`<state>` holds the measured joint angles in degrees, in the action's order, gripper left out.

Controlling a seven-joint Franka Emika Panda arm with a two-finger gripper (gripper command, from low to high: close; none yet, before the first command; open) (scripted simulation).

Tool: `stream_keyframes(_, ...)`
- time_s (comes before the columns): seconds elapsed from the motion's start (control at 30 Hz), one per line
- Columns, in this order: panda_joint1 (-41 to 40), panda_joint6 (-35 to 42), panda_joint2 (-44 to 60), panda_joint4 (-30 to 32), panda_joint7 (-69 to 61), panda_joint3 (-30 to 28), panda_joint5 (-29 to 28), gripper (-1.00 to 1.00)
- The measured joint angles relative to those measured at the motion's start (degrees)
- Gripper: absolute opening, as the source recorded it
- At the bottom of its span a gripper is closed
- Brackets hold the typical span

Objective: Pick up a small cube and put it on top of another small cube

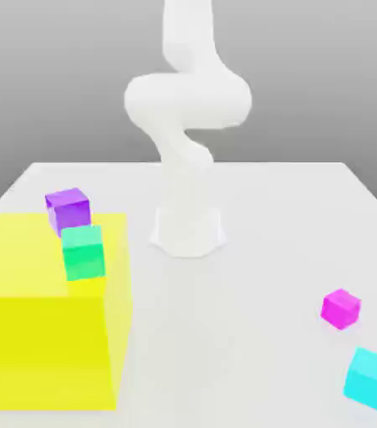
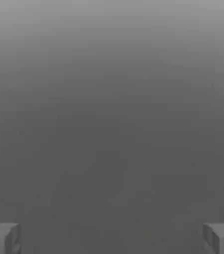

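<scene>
White worktop: small magenta-pink cube near cyan cube; claw wide open, empty.

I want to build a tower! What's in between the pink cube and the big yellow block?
In the exterior view, just bare tabletop lies between the pink cube and the big yellow block.

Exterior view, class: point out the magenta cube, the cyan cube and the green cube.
Magenta cube (image 1: 341, 309): exterior view, middle of its visible faces.
Cyan cube (image 1: 367, 379): exterior view, broad front face.
Green cube (image 1: 84, 261): exterior view, front face.
</scene>
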<state>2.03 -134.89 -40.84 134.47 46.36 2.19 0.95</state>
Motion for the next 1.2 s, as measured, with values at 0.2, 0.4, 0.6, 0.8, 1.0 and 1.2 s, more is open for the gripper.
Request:
stream_keyframes(0.2, 5.05, -7.98, 12.79, 6.79, 1.74, 6.58, 1.89, 0.0)
stream_keyframes(0.4, 9.8, -15.68, 25.07, 13.35, 4.68, 13.65, 1.96, 0.0)
stream_keyframes(0.6, 15.44, -23.39, 37.83, 19.91, 10.55, 20.16, -2.04, 0.0)
stream_keyframes(0.8, 22.58, -31.59, 50.97, 22.47, 21.15, 16.05, -14.18, 0.0)
stream_keyframes(1.0, 30.59, -37.7, 58.89, 20.69, 26.6, 6.54, -21.17, -1.0)
stream_keyframes(1.2, 29.89, -37.01, 57.93, 20.95, 26.01, 7.44, -20.4, -1.0)
